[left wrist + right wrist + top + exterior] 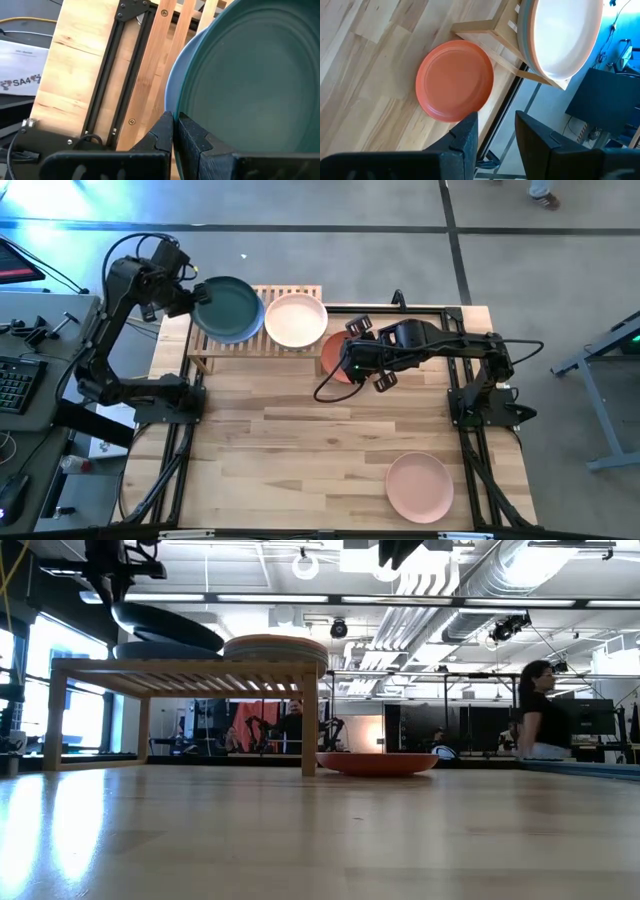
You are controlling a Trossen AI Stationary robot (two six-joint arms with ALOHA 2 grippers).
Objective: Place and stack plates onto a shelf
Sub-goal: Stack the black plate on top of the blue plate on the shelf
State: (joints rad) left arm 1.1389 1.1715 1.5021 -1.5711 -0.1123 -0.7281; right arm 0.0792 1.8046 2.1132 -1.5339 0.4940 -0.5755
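Observation:
The shelf (262, 320) stands at the table's far edge. My left gripper (199, 296) is shut on a dark teal plate (229, 306) above the shelf's left half, over a light blue plate (165, 650) lying there. A stack of plates topped by a beige one (295, 319) rests on the shelf's right half. A terracotta plate (333, 358) lies flat on the table just right of the shelf. My right gripper (495, 132) hangs open above it. A peach plate (420, 486) lies near the front right. My left gripper pinches the teal plate's rim (183, 111) between its two fingers, on the side toward the table's left. The fingers slant down from the left. The plate tilts, its held side higher (125, 608). Whether its lower side touches the light blue plate, I cannot tell.
Black frame rails (430, 308) run along the table's far and side edges. The arm bases (160, 395) stand at the left and right. A desk with a keyboard (15, 380) sits beyond the left edge. People show in the room behind.

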